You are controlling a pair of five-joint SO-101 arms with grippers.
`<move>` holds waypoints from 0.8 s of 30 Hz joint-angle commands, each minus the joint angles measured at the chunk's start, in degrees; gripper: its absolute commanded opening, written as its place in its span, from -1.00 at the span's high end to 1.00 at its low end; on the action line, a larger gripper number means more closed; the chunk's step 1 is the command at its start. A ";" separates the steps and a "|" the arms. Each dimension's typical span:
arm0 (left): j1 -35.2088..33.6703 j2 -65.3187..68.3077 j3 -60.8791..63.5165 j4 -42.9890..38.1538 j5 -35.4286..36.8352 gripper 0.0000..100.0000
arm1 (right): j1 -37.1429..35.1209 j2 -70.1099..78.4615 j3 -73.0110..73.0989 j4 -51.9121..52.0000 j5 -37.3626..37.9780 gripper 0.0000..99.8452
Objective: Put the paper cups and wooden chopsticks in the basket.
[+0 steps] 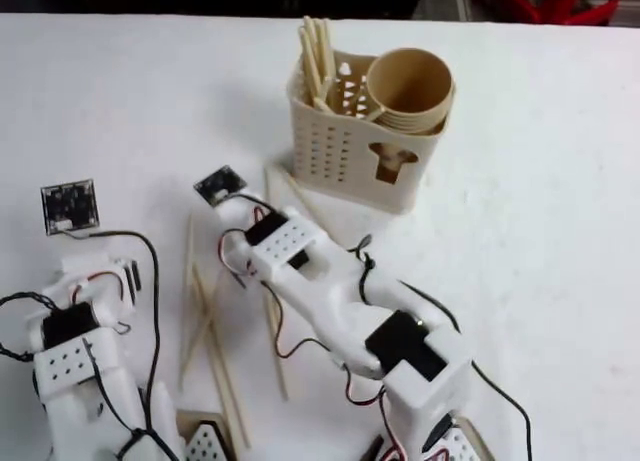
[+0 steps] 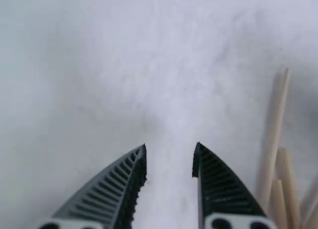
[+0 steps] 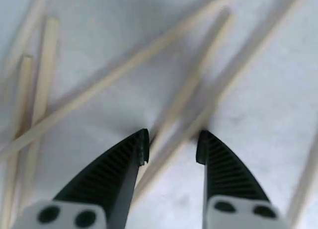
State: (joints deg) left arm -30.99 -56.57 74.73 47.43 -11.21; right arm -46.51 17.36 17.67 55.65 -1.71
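1. A beige perforated plastic basket (image 1: 340, 151) stands at the far centre of the white table (image 1: 520, 231). A stack of tan paper cups (image 1: 410, 81) sits in its right side, and a bunch of upright chopsticks (image 1: 315, 51) in its left side. The cups look done.
2. Left to do: loose pale wooden chopsticks (image 1: 225, 386) lie flat on the table, near-left of the basket between the two arms. Several cross each other.
3. Right gripper (image 3: 172, 139): fingers moderately apart, low over the table, with two of the loose sticks (image 3: 184, 105) running side by side through the gap. Nothing is pinched yet.
4. Left gripper (image 2: 170, 149): fingers apart, holding nothing, over bare table. A few stick ends lie just beside it.
5. Likely step in hand: the right arm picks up sticks from the pile.
6. How to do it well:
   - Go down until the fingertips nearly touch the table, since thin sticks slip under a high pinch.
   - Both sticks must be fully inside the gap before closing, or one rolls out or rides over the other. Taking just one is safer.
   - The sticks run almost along the fingers, so the hold is probably weak. A small wrist turn to set them more across the jaws should help.
   - Lift straight up and slowly, because crossing neighbours may drag along.
   - Tip the sticks upright over the basket's left side, clear of the cups, then let go low.
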 commanded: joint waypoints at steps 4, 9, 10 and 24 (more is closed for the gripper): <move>-0.48 -1.01 -0.26 -0.79 -0.62 0.67 | -0.13 4.00 -4.13 2.68 2.11 0.93; -0.48 -1.01 -0.18 -0.79 -0.62 0.67 | -0.04 6.81 -7.65 6.81 2.20 0.96; -0.48 -1.01 -0.18 -0.79 -0.62 0.67 | -0.04 6.90 -7.91 7.43 2.29 0.96; -0.31 -1.36 0.79 -1.23 -0.62 0.67 | 0.04 -5.67 -7.03 14.55 2.37 0.96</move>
State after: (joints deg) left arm -31.08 -56.75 75.78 47.25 -11.21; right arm -46.33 15.87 11.08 69.54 0.04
